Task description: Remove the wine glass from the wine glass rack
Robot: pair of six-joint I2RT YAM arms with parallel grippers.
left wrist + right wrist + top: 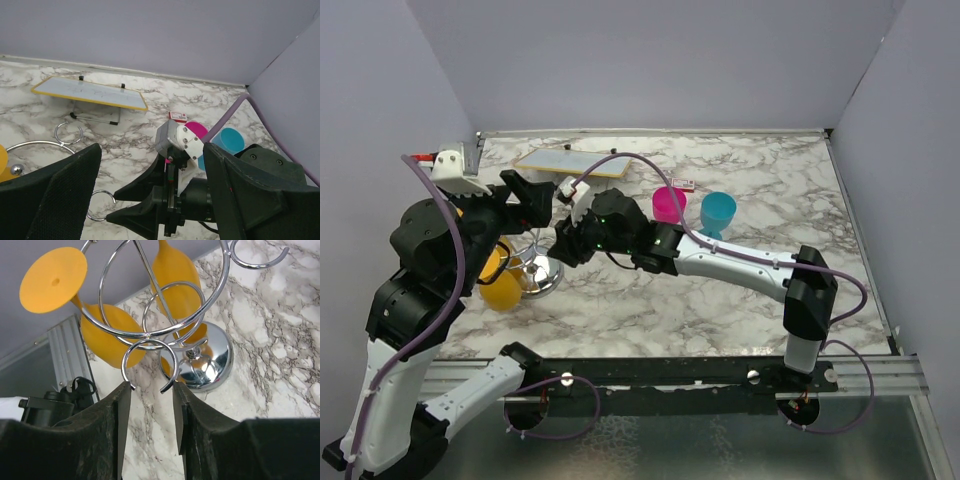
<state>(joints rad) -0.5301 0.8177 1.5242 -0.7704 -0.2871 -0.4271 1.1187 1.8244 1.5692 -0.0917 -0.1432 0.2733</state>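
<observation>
The chrome wine glass rack (207, 357) stands on its round mirror base (540, 272) at the left of the marble table. Two orange wine glasses hang upside down from its wire arms: one shows its flat foot (52, 280) and bowl (107, 335), the other (175, 275) hangs behind the stem. One orange bowl (500, 287) is visible from above. My right gripper (151, 387) (563, 247) is closing on an empty wire hook (150, 347) of the rack, one finger on each side of the ring. My left gripper (150, 150) (542, 196) hovers open above the rack and the right wrist, holding nothing.
A yellow-framed whiteboard (570, 160) lies at the back left. A pink cup (669, 204), a blue cup (717, 212) and a small red-and-white box (682, 184) sit right of the rack. Grey walls enclose the table.
</observation>
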